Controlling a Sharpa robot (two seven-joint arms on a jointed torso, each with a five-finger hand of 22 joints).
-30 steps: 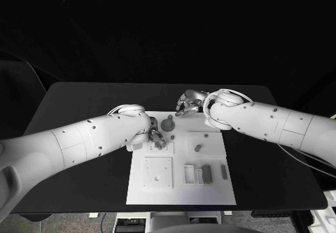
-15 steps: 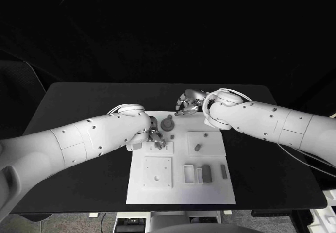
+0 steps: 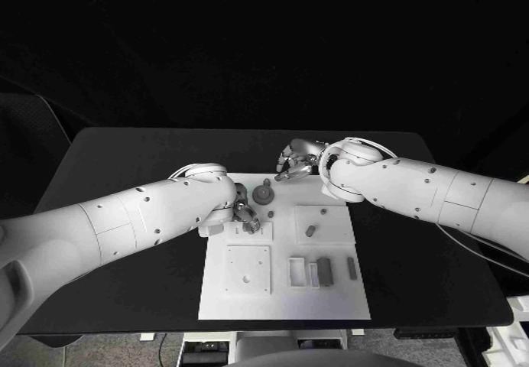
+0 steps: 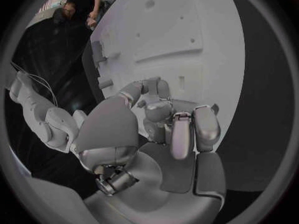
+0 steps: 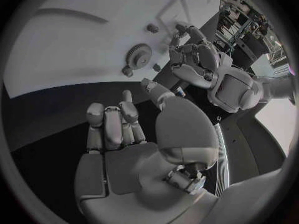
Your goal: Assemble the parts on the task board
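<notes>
My left hand (image 3: 245,214) rests curled on the board's (image 3: 331,294) far left corner, whether holding anything I cannot tell, my right hand (image 3: 296,162) hovers empty beyond the gear (image 3: 264,196), and loose parts (image 3: 324,272) suggest most assembly remains.

Matt white task board (image 3: 284,298), seemingly plastic; table (image 3: 132,160) matt black, smooth.

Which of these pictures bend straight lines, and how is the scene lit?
Both wrist views are fisheye circles: the task board edges curve in the left one, and also in the right. The head view keeps them straight, bright board on a dark table, black background.
</notes>
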